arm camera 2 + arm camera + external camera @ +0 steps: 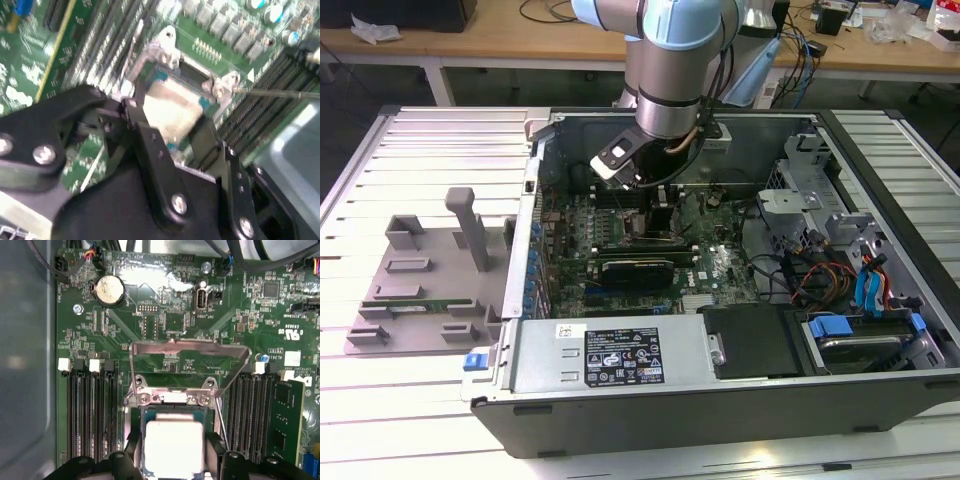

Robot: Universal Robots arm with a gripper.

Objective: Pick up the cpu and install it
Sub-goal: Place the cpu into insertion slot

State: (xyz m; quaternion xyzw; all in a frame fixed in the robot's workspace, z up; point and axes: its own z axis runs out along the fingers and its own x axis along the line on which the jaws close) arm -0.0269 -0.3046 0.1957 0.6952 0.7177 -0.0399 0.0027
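We are looking into the open computer case [620, 420], where the arm is reaching down so that the gripper [653, 212] is hanging at about eleven o'clock from the case's middle in the exterior view, low over the motherboard [165, 315]. In both wrist views the two black fingers [150, 142] are flanking the cpu [172, 445] and pressing against two opposite edges of it, so we are judging the gripper to be clamped on the chip rather than standing apart from it. The cpu is lying flat, silver-grey lid upward, directly over the socket [172, 399], whose metal load plate [190, 344] is standing swung open beyond it; whether the chip is already resting in the socket or hovering just above it, we cannot tell. Rows of memory slots [90, 415] are running on either side of the socket. Outside the case, at nine o'clock in the exterior view, a grey fixture tray [420, 265] is sitting with a green memory stick [415, 305] on it. We are judging the cpu to be light, thin and quite stiff, with a smooth lid that gives little friction, and with a delicate contact face beneath. So the thin side edges, where the fingers are now sitting, are looking like the right place to hold it, with modest force and the chip level, since a tilt or a slip could damage the contacts.
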